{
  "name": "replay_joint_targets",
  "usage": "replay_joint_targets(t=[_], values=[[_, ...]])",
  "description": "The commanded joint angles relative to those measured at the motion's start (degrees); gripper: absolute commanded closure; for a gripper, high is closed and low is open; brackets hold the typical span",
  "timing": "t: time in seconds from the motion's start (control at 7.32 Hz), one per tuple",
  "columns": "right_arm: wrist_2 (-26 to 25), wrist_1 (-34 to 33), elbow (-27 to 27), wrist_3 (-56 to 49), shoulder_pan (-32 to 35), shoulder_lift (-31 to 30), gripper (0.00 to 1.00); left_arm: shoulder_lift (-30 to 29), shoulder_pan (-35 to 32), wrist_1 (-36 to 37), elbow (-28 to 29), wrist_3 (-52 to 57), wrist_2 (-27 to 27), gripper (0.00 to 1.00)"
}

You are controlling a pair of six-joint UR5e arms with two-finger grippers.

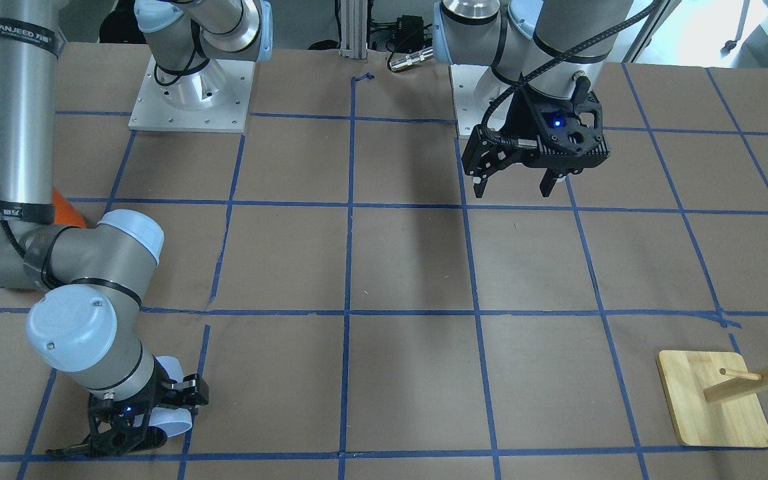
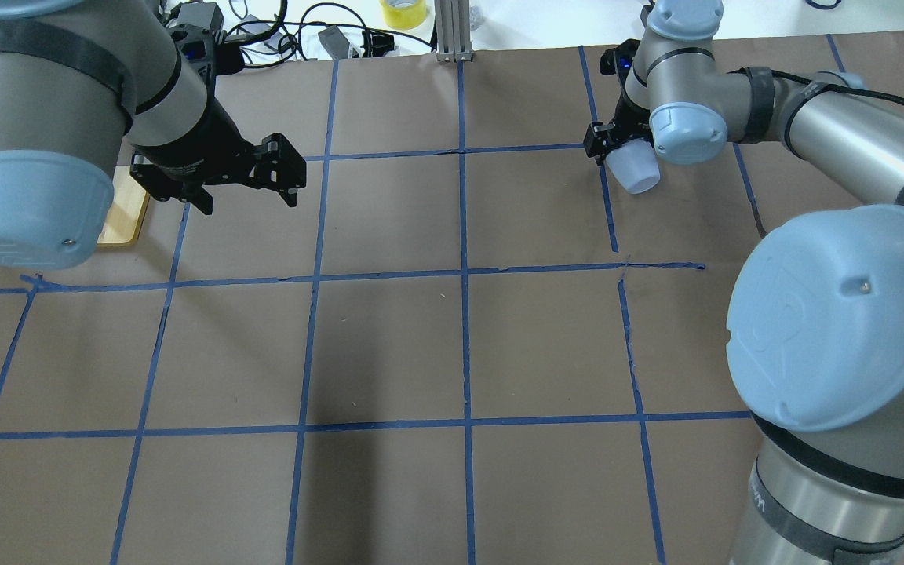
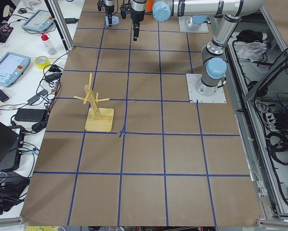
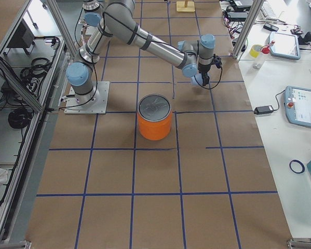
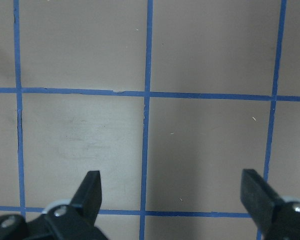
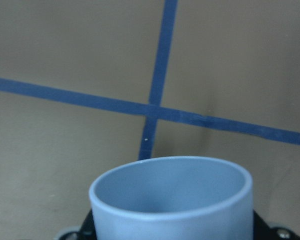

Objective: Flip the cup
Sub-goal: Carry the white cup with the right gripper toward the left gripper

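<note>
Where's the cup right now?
The cup sits tilted in the right gripper, upper right of the overhead view, beside a blue tape line.

I log: front cam on operators' side, steeply down | overhead from opposite side | side cams at table (image 3: 144, 159) ends, far | wrist cams close above it | right wrist, overhead share cup (image 6: 171, 200).
</note>
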Motion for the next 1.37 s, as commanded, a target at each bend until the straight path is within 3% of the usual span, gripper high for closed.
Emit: replay_joint_targets(t=[0.0, 0.14, 0.27, 0.55, 0.68, 0.96, 1.23], values=[[5.96, 2.48, 0.12, -3.2, 5.37, -2.92, 1.0, 0.0, 0.0, 0.0, 0.01, 0.0, 0.0, 0.0], [8.98, 5.44, 0.21, -8.07, 8.97, -3.54, 0.94, 0.0, 0.0, 0.0, 0.01, 0.0, 0.0, 0.0], [7.61, 10.26, -0.49, -15.43, 11.35, -3.46, 0.95, 0.0, 0.0, 0.0, 0.01, 0.0, 0.0, 0.0], [4.35, 13.29, -0.67, -29.43, 12.34, -3.72, 1.0, 0.0, 0.0, 0.09, 0.01, 0.0, 0.0, 0.0], [4.26, 12.16, -0.76, -34.87, 16.0, -3.55, 1.0, 0.0, 0.0, 0.09, 0.01, 0.0, 0.0, 0.0], [-1.52, 12.15, -0.76, -35.36, 21.91, -3.46, 1.0, 0.0, 0.0, 0.09, 0.01, 0.09, 0.09, 0.0], [2.82, 4.81, 0.03, -35.81, 23.67, -1.45, 1.0, 0.0, 0.0, 0.09, 0.09, 0.0, 0.0, 0.0]])
